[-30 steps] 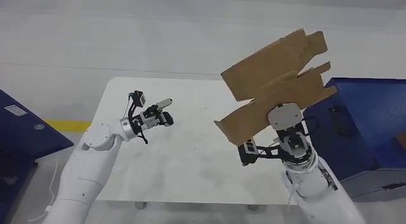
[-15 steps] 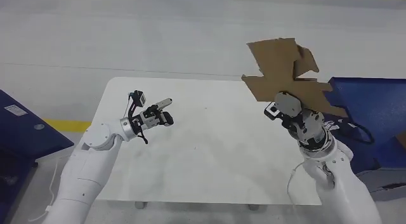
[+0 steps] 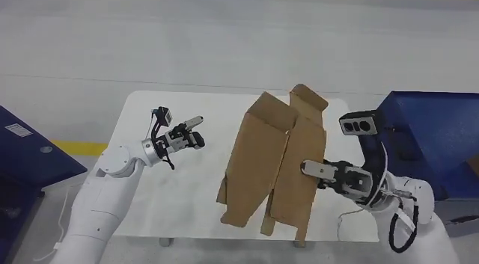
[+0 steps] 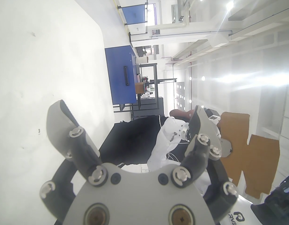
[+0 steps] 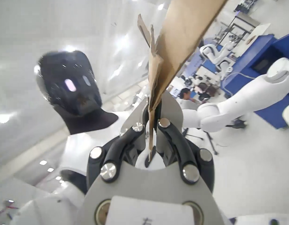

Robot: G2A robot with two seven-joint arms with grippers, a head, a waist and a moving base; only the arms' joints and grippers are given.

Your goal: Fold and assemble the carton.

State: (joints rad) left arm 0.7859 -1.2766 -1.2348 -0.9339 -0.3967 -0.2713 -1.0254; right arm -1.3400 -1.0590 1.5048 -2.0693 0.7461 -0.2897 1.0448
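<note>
The carton (image 3: pixel 273 161) is a flattened brown cardboard blank with flaps at both ends. It is spread over the middle and right of the white table (image 3: pixel 172 197), and its near end reaches past the front edge. My right gripper (image 3: pixel 307 168) is shut on its right edge. In the right wrist view the cardboard (image 5: pixel 182 24) runs edge-on from between the shut gripper (image 5: pixel 152 112). My left gripper (image 3: pixel 197 128) is open and holds nothing, over the table's left part, apart from the carton. In the left wrist view the open gripper (image 4: pixel 130 120) faces the carton (image 4: pixel 254 158) farther off.
A blue bin (image 3: pixel 438 144) stands close beside the table's right side, behind my right arm. Another blue unit (image 3: pixel 26 155) sits at the left, lower than the table. The table's left and near-left surface is bare.
My right arm has swung the carton from high at the right down and leftward over the table's middle, turning its broad face upward. The left arm has kept still.
</note>
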